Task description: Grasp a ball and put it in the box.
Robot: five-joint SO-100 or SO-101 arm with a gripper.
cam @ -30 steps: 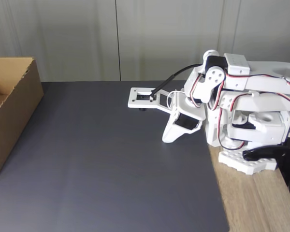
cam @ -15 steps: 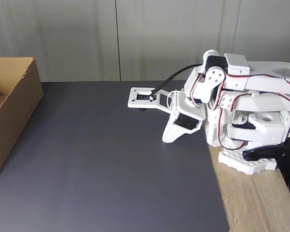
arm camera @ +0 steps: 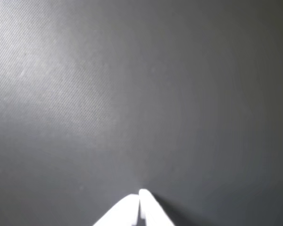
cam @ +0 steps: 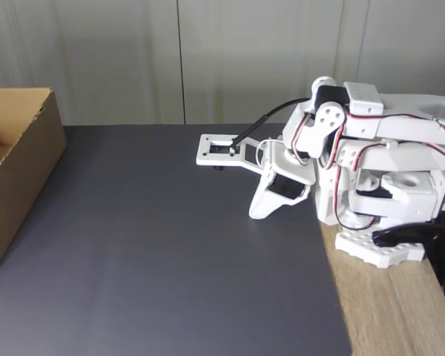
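Nothing has moved since the earlier frames: my arm (cam: 356, 163) is folded in the same resting pose at the right side of the fixed view, and the box is at the same place. My hand (arm camera: 140, 193) enters the wrist view from the bottom edge, and its two white fingertips (arm camera: 148, 202) are pressed together with almost no gap between them, so it is closed and it holds nothing. In the fixed view my hand (cam: 258, 211) points almost level over the dark grey mat (cam: 156, 252) and its tip is very near the mat or touching it; I cannot tell which. The wrist view looks down on the same mat (arm camera: 132, 94), which is plain and has a soft reflection of light at the upper left. The box (cam: 18, 163) stands at the left edge of the fixed view, well apart from my hand, with its open top upward and its brown cardboard walls straight; part of it is cut by the picture border. What is inside the box I cannot see. My base stands on the wooden table (cam: 393, 311) at the right, just beside the edge of the mat. Behind the table is a pale wall (cam: 208, 59).
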